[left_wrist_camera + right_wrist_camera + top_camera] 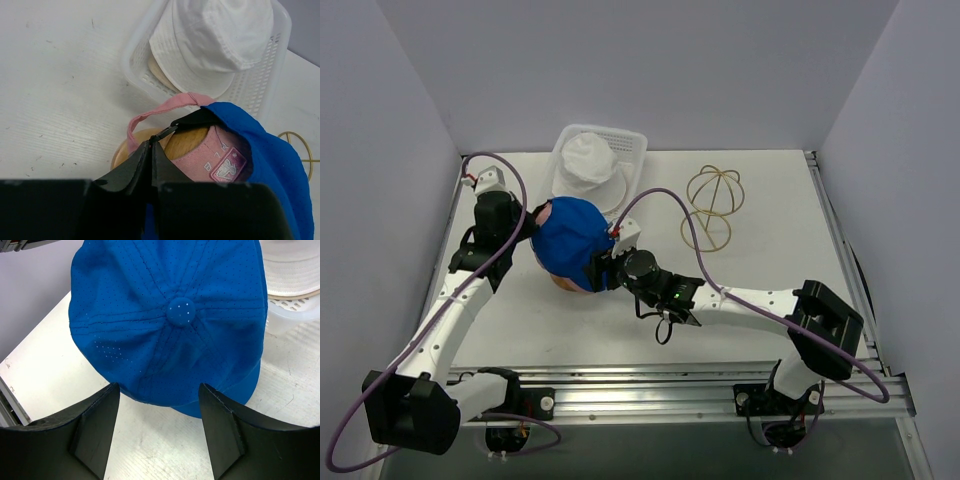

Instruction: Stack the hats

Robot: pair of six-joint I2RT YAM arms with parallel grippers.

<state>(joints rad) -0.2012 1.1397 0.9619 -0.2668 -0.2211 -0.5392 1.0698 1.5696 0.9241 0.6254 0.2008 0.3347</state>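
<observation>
Note the white mesh basket (pixel 637 141), far centre: it holds the floppy white hat (pixel 588 160). Just near of it, the perforated blue cap (pixel 570 240) covers the pink cap (pixel 200 161). Your left gripper (pixel 153 144) is closed, apparently pinching the blue cap's rear. Your right gripper (pixel 159 388) is spread, holding nothing.

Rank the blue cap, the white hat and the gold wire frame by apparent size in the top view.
1. blue cap
2. white hat and gold wire frame: similar spans, so not ranked; the hat sits raised in the basket, nearer the camera.
</observation>
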